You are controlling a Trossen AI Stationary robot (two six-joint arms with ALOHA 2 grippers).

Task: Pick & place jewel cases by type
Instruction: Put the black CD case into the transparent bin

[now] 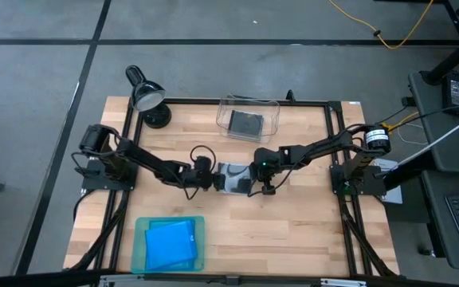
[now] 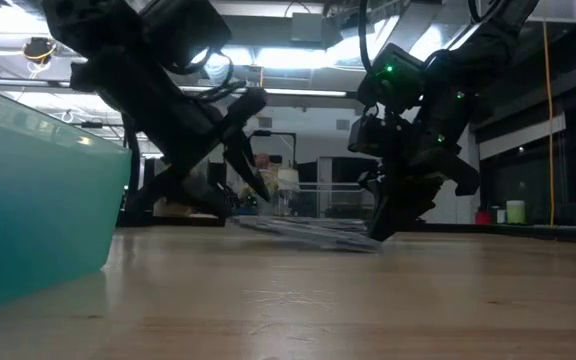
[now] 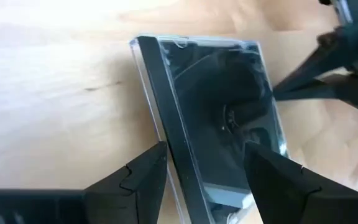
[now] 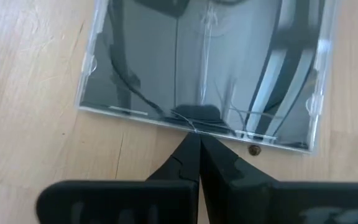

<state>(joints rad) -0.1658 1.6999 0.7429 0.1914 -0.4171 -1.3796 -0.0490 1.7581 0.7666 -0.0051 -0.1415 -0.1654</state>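
A dark grey jewel case (image 1: 231, 177) with a clear cover lies at the middle of the table between my two grippers. My left gripper (image 3: 205, 152) comes at it from the table's left and is open. One finger stands beside the case's dark spine (image 3: 166, 112), the other over its cover. My right gripper (image 4: 196, 138) comes from the table's right, shut, with its tips at the case's edge. In the low view the case (image 2: 308, 232) sits low on the wood between both arms. My left gripper stands open astride the near end of the case (image 3: 222, 193); whether either finger touches it I cannot tell. My right gripper meets the case's right-hand edge (image 4: 194, 126) with its shut fingertips, slanting down from the table's right. The case lies on the table.
A clear plastic bin (image 1: 271, 108) at the far middle holds a dark grey case (image 1: 245, 123). A teal tray (image 1: 140, 239) at the near left holds a bright blue case (image 1: 170, 243). A black desk lamp (image 1: 146, 94) stands at the far left corner.
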